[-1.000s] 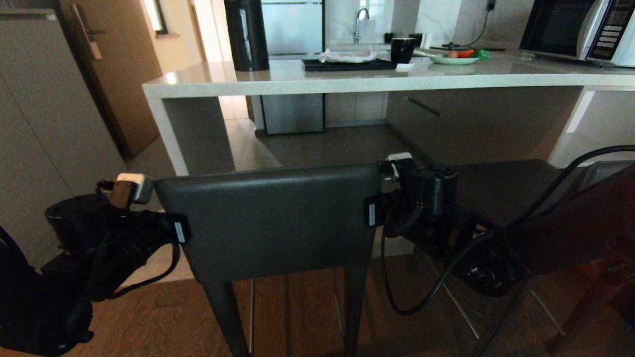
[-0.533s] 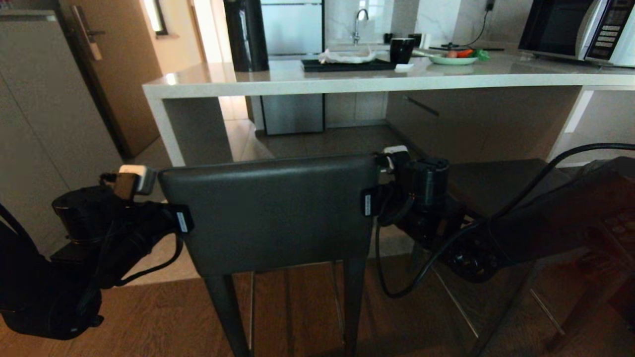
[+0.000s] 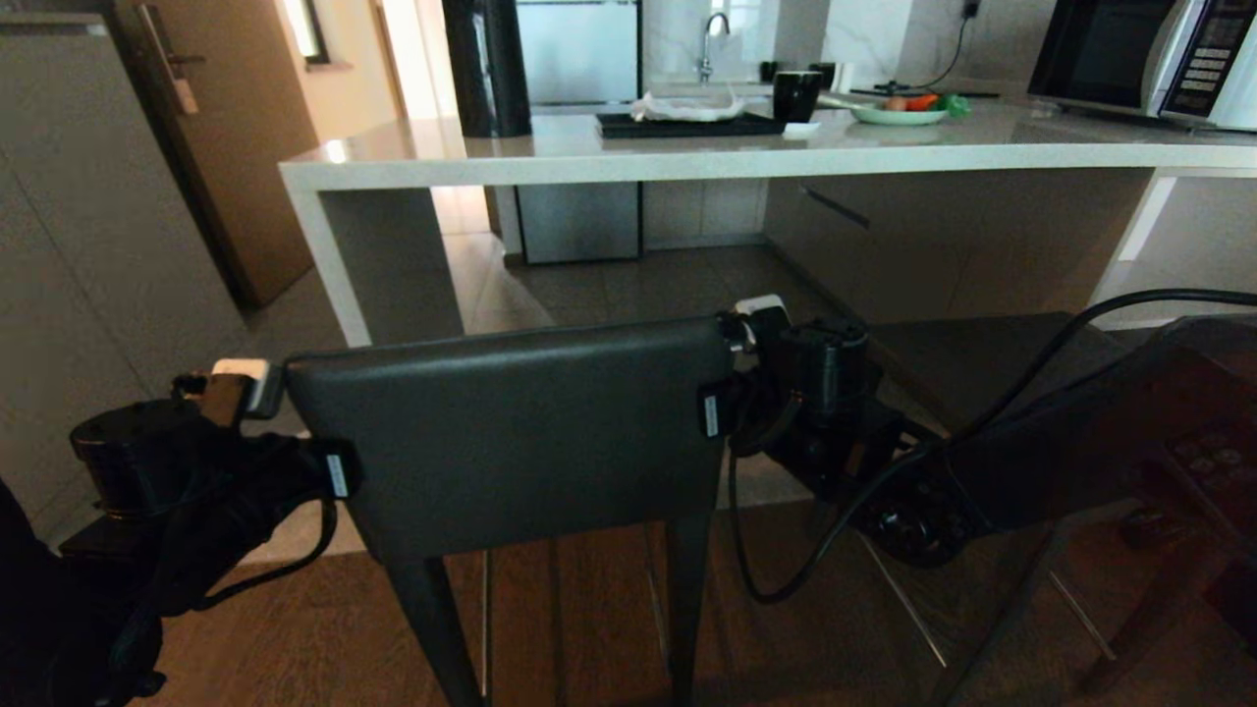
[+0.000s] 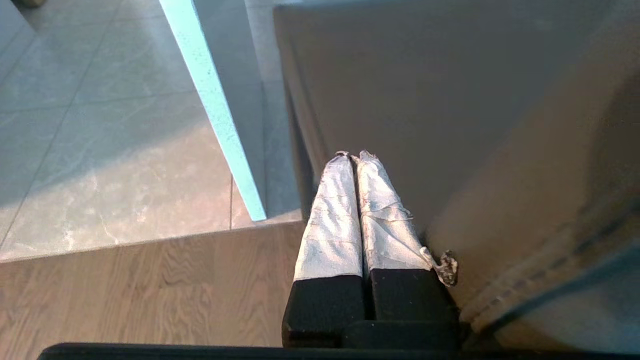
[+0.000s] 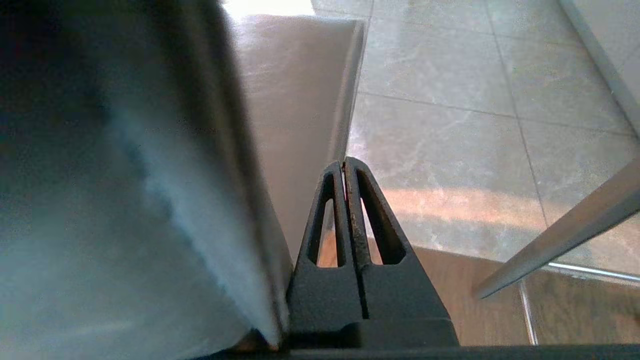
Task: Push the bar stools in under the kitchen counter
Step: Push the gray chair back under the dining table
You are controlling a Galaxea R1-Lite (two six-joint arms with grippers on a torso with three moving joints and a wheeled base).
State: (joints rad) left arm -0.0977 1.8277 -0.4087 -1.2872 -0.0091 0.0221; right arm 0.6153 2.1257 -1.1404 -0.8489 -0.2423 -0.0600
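One bar stool stands in front of me, its dark grey backrest (image 3: 511, 432) facing me and short of the kitchen counter (image 3: 687, 162). My left gripper (image 4: 352, 156) is shut, its taped fingers lying against the backrest's left side (image 4: 450, 100). The right gripper (image 5: 344, 162) is shut too and holds nothing, hard against the backrest's right side (image 5: 150, 175). A second stool's seat (image 3: 982, 358) shows to the right, behind my right arm (image 3: 835, 412). The counter's slab end leg (image 3: 329, 265) stands ahead on the left.
On the counter are a black tray (image 3: 687, 125), a black cup (image 3: 795, 95), a plate of vegetables (image 3: 899, 113) and a microwave (image 3: 1149, 59). A tall cabinet (image 3: 88, 245) and a door (image 3: 226, 147) close the left side. The second stool's metal footrest bars (image 5: 560, 235) run near my right gripper.
The stool's backrest and both grippers first went a little toward the counter, then drifted left and slightly back. Both grippers stayed shut.
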